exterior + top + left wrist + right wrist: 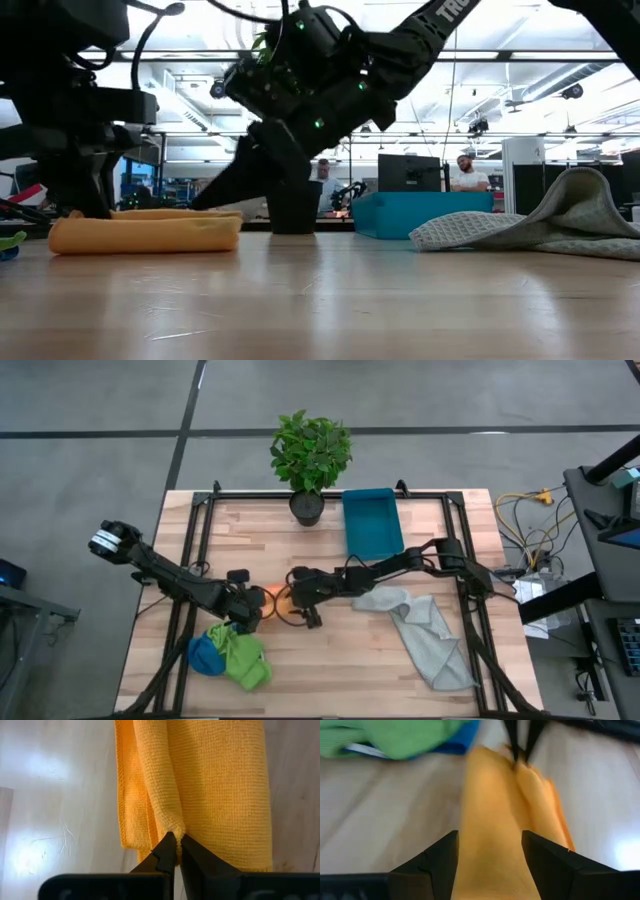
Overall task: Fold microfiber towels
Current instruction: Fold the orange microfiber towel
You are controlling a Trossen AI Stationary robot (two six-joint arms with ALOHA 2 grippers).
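Towels: we count four – one orange towel (210, 785), one lime green towel (243, 656), one blue towel (205, 655), one pale grey towel (425, 635).
Orange towel: folded into a long roll, it lies on the wooden table (340, 680) near the middle, between the two grippers.
Green and blue towels: bunched together near the table's front left edge, touching each other.
Grey towel: spread crumpled on the right side, well apart from the others.
Left gripper (175, 839): fingers pressed together, pinching a fold at the orange towel's end.
Right gripper (490, 851): fingers spread wide, straddling the orange roll's other end without closing on it.
Other things: one teal bin (372, 522) and one potted plant (310, 460) at the far edge.
Views: only the low view shows people in the room behind – the high and low views both show all four towels at once.
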